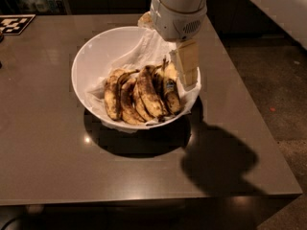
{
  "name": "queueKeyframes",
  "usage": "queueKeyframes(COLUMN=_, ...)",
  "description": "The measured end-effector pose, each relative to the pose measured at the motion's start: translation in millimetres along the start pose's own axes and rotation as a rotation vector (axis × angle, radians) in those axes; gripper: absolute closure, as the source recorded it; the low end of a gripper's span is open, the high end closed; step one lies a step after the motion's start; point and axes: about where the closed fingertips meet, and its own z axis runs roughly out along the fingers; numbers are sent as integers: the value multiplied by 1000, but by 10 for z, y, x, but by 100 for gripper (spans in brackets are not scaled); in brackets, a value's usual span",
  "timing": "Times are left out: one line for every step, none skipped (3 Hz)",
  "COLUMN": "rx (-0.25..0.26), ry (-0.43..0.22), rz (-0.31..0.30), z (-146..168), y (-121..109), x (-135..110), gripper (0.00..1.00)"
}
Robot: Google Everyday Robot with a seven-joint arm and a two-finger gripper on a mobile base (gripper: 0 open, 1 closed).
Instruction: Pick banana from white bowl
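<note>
The white bowl (91, 63) stands on the dark table, lined with crumpled white paper. Several overripe brown-blotched bananas lie in it. The banana (170, 89) with the blue oval sticker lies at the right end of the row, its dark stem pointing to the far side. My gripper (188, 65) hangs from the white arm at the top of the camera view, over the bowl's right rim, just right of that banana and above it.
A black-and-white marker tag (14, 24) lies at the table's far left corner. The table's right edge (268, 143) drops to a grey floor. The arm casts a shadow on the table, right of and in front of the bowl.
</note>
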Motion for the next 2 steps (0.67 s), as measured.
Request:
queueKeyframes(rx=-26, ry=6, rz=-37, z=141, y=-96, x=-66, gripper=8)
queueKeyframes(rx=-51, ry=15, rz=-66, z=242, y=-159, x=-113, gripper=27)
